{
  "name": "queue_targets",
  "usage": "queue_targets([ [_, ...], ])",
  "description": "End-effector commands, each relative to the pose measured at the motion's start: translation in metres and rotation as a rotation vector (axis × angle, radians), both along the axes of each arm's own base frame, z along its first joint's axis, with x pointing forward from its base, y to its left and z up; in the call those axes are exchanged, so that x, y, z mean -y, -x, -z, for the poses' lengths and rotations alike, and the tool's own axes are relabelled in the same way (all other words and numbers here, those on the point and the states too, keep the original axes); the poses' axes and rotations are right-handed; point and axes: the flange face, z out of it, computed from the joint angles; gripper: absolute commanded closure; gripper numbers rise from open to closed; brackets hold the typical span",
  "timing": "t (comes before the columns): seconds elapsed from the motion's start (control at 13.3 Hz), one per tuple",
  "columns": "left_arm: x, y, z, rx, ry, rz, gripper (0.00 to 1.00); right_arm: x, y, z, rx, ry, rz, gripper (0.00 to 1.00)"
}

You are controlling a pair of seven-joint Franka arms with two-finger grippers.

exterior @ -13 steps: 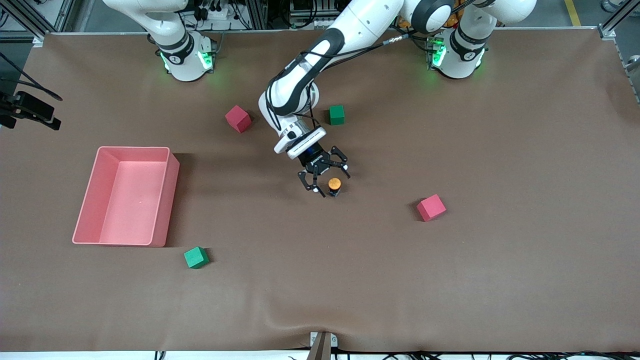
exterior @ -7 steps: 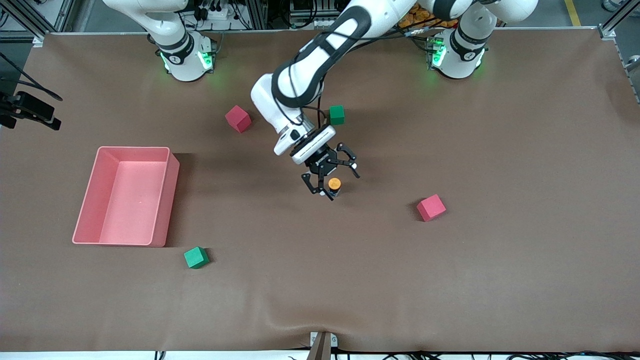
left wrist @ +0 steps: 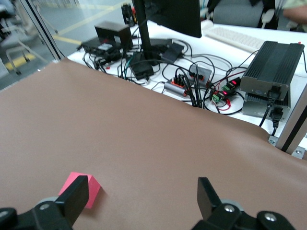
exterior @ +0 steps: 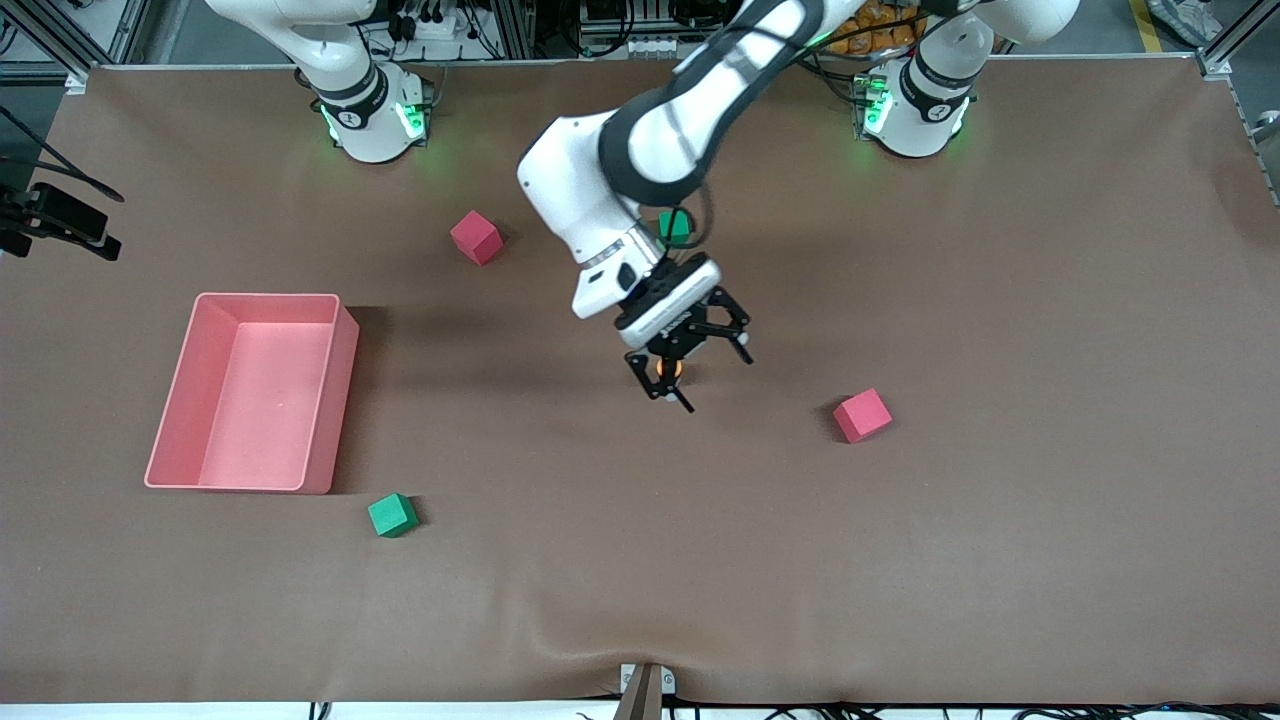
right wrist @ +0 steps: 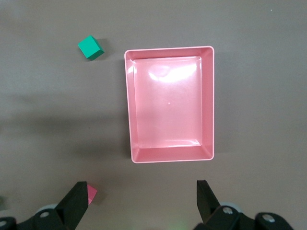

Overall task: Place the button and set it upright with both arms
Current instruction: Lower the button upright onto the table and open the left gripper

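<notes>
button (exterior: 668,367): looks light, stiff, tippy; i'd pinch its dark body
left gripper (exterior: 688,369): high up, tilted away from it, spread wide, empty
right gripper (right wrist: 139,201): waiting over the tray (right wrist: 129,110), spread wide, empty

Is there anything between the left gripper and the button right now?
Nothing visible. The left gripper hangs open high above the table, tilted away from the button, whose orange cap shows behind one finger. The nearest pink-red cube sits apart, toward the left arm's end of the table.

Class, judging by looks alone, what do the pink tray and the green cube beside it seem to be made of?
Pink tray: probably moulded plastic, smooth and glossy; its floor shows bright reflections and its corners are rounded.
Green cube: likely foam, matte, no shine, slightly soft edges.
</notes>
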Motion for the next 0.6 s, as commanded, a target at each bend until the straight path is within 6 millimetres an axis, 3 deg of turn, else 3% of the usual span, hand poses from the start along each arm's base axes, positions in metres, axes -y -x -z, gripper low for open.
queue_targets([
  [0.0, -0.042, -0.026, -0.051, -0.085, 0.152, -0.003, 0.0, 0.002, -0.001, -0.006, 0.008, 0.0, 0.018, 0.0],
  [0.53, -0.135, -0.076, -0.116, -0.256, 0.227, 0.088, 0.0, 0.0, -0.002, -0.005, 0.005, 0.0, 0.015, 0.0],
])
